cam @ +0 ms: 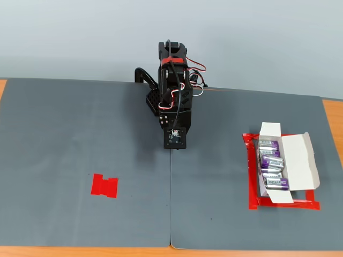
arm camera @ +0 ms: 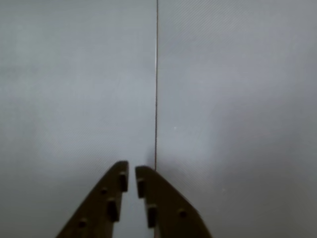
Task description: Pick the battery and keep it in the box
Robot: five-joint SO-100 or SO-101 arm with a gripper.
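Batteries (cam: 272, 167): purple-silver cells lying in a row inside the box (cam: 300, 163), well off to the claw's right in the fixed view. Nothing between the claw's fingers. Claw (arm camera: 132, 179) in the wrist view: two dark fingers (arm camera: 106, 201) coming up from the bottom edge, tips nearly touching, narrow gap between them, so clenched on nothing. It hangs over bare grey mat (arm camera: 74, 99), with the seam (arm camera: 156, 89) between two mat sheets running straight up from just right of the tips. Fixed view: arm (cam: 174, 93) is folded up near the back of the counter (cam: 332, 115), wrist pointing down, claw itself hidden under the camera block; red and white wires loop on the arm. Seam (cam: 171, 203) continues from below the arm to the front edge. Box is white, flaps folded open, sitting inside a red tape outline (cam: 252, 182). Red tape patch (cam: 104, 185) lies on the mat to the claw's lower left in the fixed view, well apart.
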